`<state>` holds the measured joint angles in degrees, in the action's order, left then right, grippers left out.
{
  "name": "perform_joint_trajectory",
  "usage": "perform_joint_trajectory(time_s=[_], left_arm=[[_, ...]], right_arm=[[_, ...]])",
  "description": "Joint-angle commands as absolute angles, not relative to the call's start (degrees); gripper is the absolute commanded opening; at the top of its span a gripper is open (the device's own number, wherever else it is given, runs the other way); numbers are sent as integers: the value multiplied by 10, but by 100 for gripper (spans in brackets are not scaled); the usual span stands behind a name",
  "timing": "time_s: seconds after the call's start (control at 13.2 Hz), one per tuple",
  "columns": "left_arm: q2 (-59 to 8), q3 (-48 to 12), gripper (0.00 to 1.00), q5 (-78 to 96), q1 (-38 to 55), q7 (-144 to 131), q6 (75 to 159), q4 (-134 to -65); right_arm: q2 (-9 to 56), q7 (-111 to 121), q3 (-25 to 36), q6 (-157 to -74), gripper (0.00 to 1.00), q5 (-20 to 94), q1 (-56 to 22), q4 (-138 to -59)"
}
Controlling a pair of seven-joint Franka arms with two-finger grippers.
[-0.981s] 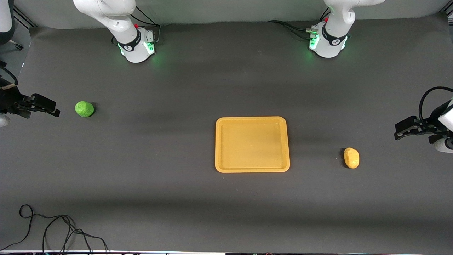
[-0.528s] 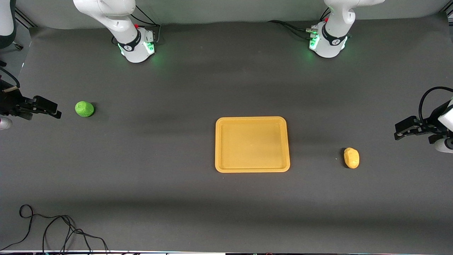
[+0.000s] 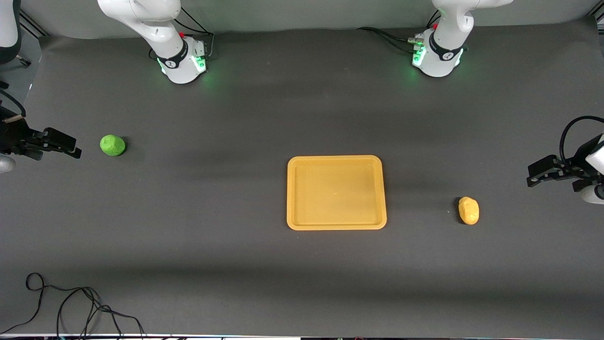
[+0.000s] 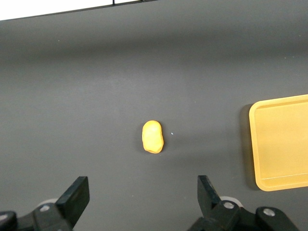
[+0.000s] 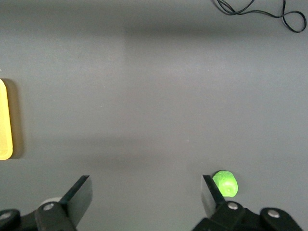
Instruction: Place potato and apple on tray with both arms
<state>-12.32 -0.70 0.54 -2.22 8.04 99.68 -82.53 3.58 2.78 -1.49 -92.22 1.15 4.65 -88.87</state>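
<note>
The green apple [image 3: 113, 145] lies on the dark table toward the right arm's end. The yellow-orange potato [image 3: 468, 210] lies toward the left arm's end. The empty tray [image 3: 336, 192] sits between them. My right gripper [image 3: 71, 147] is open and empty, above the table beside the apple, on the side away from the tray. In the right wrist view the apple [image 5: 225, 184] shows just outside one fingertip of the gripper [image 5: 144, 192]. My left gripper [image 3: 532, 176] is open and empty, above the table beside the potato. In the left wrist view the potato [image 4: 152, 136] lies ahead of the open gripper [image 4: 143, 192].
A black cable [image 3: 71, 302] lies looped at the table's corner nearest the front camera, at the right arm's end; it also shows in the right wrist view [image 5: 260, 9]. The tray's edge shows in both wrist views [image 4: 284, 142] [image 5: 5, 120].
My right gripper has shifted very slightly beside the apple. My left gripper has barely moved. The apple, potato and tray have not moved.
</note>
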Motion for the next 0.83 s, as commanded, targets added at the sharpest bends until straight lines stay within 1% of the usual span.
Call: perform_joint_trajectory(time_s=[0.0, 0.15, 0.23, 0.38, 0.45, 0.53, 0.68, 0.75], left_arm=[[-131, -4, 100, 11, -43, 83, 1001, -818], [-144, -4, 100, 8, -44, 43, 1011, -822], [-160, -4, 100, 1, -53, 43, 1029, -826], [-174, -5, 100, 1, -57, 39, 1083, -863], [-176, -5, 97, 1, -59, 46, 1105, -901], [-178, -5, 96, 1, -54, 47, 1152, -949], [-188, -7, 98, -1, -34, 46, 1266, -1056], [-204, -8, 98, -1, -28, 47, 1287, -1081]], right_arm=[[36, 32, -10, -922, 100, 13, 41, -880], [27, 33, -7, -922, 100, 12, 41, -893], [23, 33, -5, -922, 100, 11, 41, -899], [-3, 69, 17, -926, 100, 4, 43, -934], [-17, 92, 36, -937, 100, 4, 42, -957], [-36, 132, 58, -958, 100, 4, 42, -988], [-68, 200, 115, -1002, 100, 4, 41, -1053], [-82, 226, 140, -1015, 100, 4, 41, -1083]])
